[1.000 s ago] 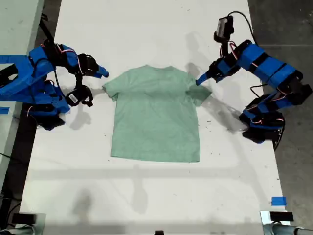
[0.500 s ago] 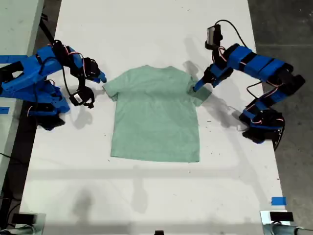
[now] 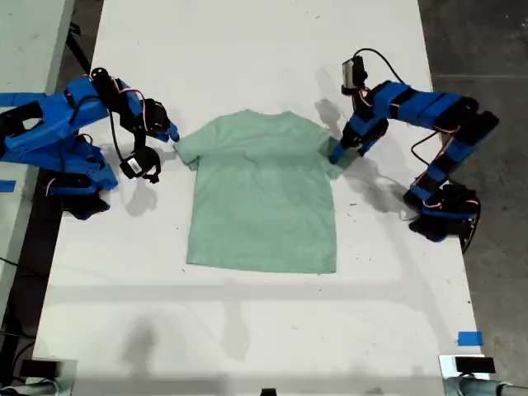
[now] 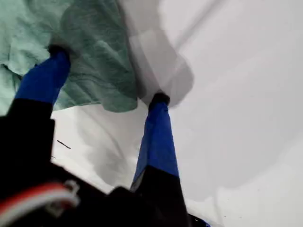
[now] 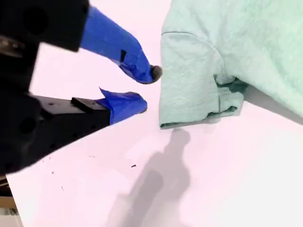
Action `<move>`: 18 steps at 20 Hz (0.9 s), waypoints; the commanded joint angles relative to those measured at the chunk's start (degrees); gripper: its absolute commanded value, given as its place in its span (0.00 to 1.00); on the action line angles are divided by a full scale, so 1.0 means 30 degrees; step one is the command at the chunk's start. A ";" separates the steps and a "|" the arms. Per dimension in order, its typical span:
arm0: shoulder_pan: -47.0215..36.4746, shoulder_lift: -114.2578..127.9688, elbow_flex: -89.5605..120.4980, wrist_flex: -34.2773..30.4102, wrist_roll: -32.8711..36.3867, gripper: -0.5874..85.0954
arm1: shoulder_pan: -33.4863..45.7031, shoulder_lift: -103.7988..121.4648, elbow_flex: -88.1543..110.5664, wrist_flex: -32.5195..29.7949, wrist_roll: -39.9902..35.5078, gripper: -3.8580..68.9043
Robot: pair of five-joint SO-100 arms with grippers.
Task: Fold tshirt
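White bench (image 3: 247, 322) under everything, running the full height of the exterior view. Pale mint-green tshirt (image 3: 262, 194) spread flat near the bench's middle, neck toward the far edge, hem toward the near edge, one short sleeve out toward each long side edge. Two blue arms, one at each long side edge of the bench. My first gripper (image 3: 337, 153) at the sleeve on the exterior view's right, jaws spread wide: one fingertip (image 4: 57, 51) pressed on the crumpled sleeve cloth (image 4: 90, 56), the other on bare bench just past the sleeve's edge. My second gripper (image 3: 172, 137) at the sleeve on the exterior view's left, jaws apart, nothing between them, tips (image 5: 154, 72) just beside the sleeve hem (image 5: 189, 85); whether touching the cloth, cannot tell. Small blue tape mark (image 3: 469, 338) near the bench's near corner on the exterior view's right.
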 commanded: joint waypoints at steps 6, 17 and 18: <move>-0.0146 -0.0088 -0.1494 0.0264 0.0264 0.09 | 0.0498 -0.2168 -0.4512 0.2344 -0.0410 0.03; 0.0410 -0.0088 -0.1465 0.0352 0.0205 0.09 | -0.6768 -0.5332 -2.2441 1.1689 0.4189 0.03; 0.0439 -0.0088 -0.1465 0.0352 0.0176 0.09 | -0.7559 -0.6592 -2.3438 1.1514 0.4893 0.03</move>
